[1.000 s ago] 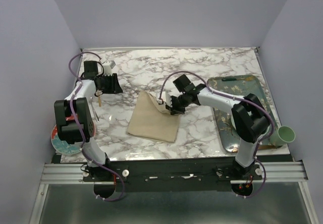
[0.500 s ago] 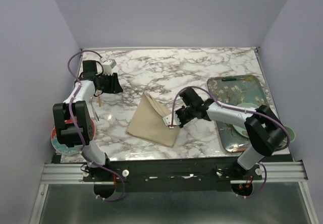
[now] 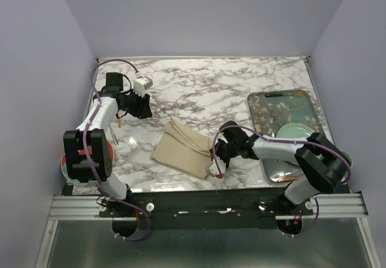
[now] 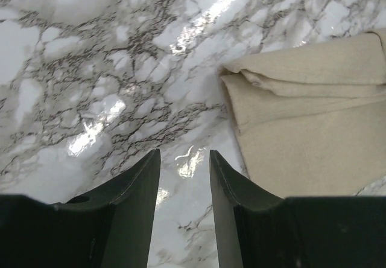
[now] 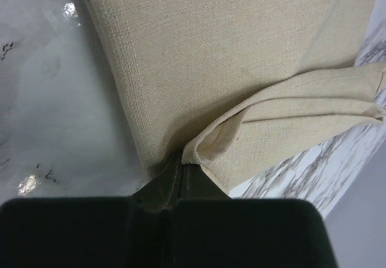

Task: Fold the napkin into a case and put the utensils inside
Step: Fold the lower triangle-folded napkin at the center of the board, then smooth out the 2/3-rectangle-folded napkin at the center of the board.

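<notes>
The beige napkin (image 3: 181, 146) lies partly folded on the marble table (image 3: 199, 87), left of centre. My right gripper (image 3: 213, 160) is at its near right corner, shut on a pinched fold of cloth. In the right wrist view the jaws (image 5: 182, 160) meet on that raised corner of the napkin (image 5: 217, 57). My left gripper (image 3: 143, 107) hovers open beyond the napkin's far left corner. In the left wrist view its gap (image 4: 184, 154) shows bare marble, with the napkin (image 4: 307, 135) to the right. I cannot make out the utensils for sure; a thin gold piece (image 3: 288, 175) lies on the tray.
A floral tray (image 3: 268, 106) sits at the right with a pale green plate (image 3: 297, 131) on it. A green cup (image 3: 346, 158) stands at the near right edge. A colourful plate (image 3: 66, 170) lies at the near left, behind the left arm.
My right gripper has drawn the napkin's far corner toward the near edge, folding the cloth over itself. My left gripper has shifted a little right, toward the napkin.
</notes>
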Controlling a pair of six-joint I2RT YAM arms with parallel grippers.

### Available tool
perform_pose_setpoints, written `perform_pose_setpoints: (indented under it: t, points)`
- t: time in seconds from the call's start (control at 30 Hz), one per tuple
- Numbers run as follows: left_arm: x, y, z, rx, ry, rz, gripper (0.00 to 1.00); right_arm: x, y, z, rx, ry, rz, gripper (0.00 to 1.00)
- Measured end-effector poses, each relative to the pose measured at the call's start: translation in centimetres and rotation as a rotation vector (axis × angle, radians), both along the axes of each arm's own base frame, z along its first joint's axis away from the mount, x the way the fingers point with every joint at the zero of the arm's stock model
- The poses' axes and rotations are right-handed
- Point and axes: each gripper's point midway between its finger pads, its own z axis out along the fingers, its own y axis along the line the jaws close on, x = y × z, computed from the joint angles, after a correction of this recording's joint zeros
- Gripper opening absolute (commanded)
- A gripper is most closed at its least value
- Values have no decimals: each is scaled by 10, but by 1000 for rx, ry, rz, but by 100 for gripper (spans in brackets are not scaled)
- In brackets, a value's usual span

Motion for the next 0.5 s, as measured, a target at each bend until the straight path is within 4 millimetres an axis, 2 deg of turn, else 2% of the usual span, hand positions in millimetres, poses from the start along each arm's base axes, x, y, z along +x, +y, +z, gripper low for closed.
perform_pose_setpoints:
  t: [0.17,0.3,0.4,0.5]
  points:
    - [-18,-40,7,51,-54,-179,47,-1,0,0,-5,-64,73,1]
    - [-32,-74,3,81,-66,-287,48,1,0,0,-17,-105,107,1]
    - [-32,-86,1,89,-57,-287,52,4,1,-1,-23,-131,118,1]
    - [-19,-89,-6,83,-10,-211,55,9,2,-1,-24,-153,119,1]
